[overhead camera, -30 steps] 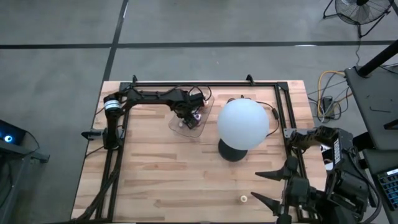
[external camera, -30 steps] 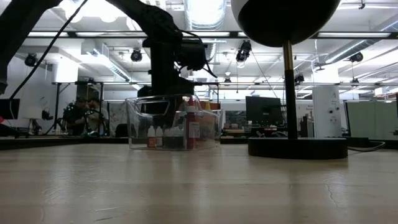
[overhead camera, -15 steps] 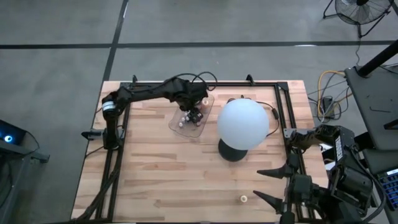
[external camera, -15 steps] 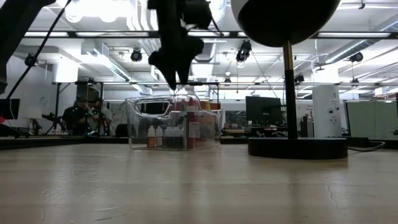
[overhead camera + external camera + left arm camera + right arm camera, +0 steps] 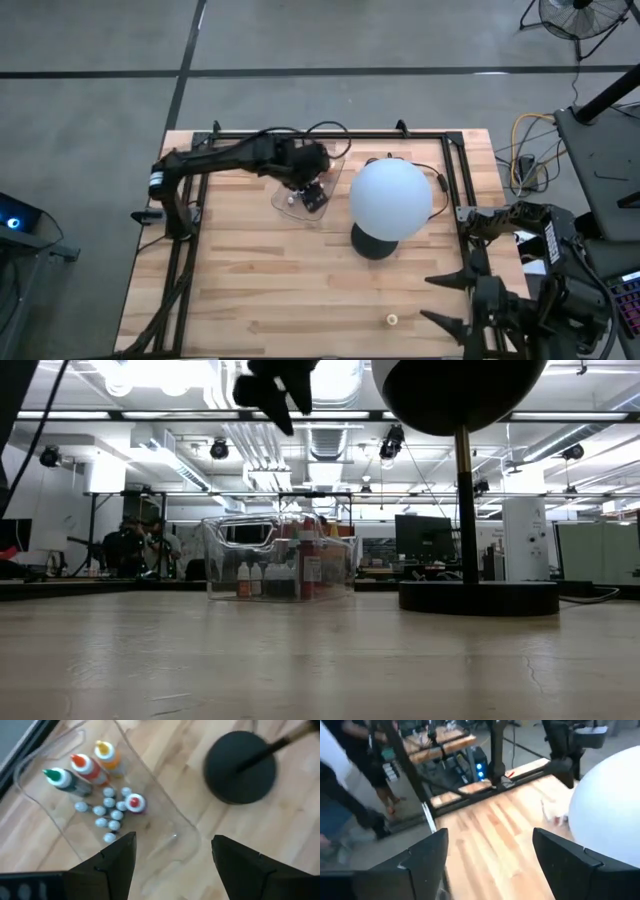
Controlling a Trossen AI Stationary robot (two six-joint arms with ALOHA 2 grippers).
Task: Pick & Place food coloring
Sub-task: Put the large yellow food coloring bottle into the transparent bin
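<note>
- Counter (image 5: 270, 290) boards nearest the camera lie bare in the low view; a small pale cap-like piece (image 5: 392, 319) sits alone near the right arm's side.
- Right tool (image 5: 490, 865) waits at the counter's right corner, jaws spread and empty, aimed across the wood toward the white globe lamp (image 5: 390, 198).
- Lamp base (image 5: 241, 768) stands just beside the clear plastic tray (image 5: 165, 820), so any approach from that side looks cramped.
- Food coloring bottles (image 5: 107, 807) all stand inside the tray: three taller ones with green, red and yellow bodies along one wall, a cluster of small white-capped vials beside them, and one red-capped vial.
- Left tool (image 5: 170, 865) hangs high above the tray, jaws parted with nothing between them.
- Handling, as a judgement: the bottles look light, smooth and easy to tip, and packed close together. A pinch from above around the cap or neck of an outer bottle seems safest, since the thin tray may slide if nudged.
</note>
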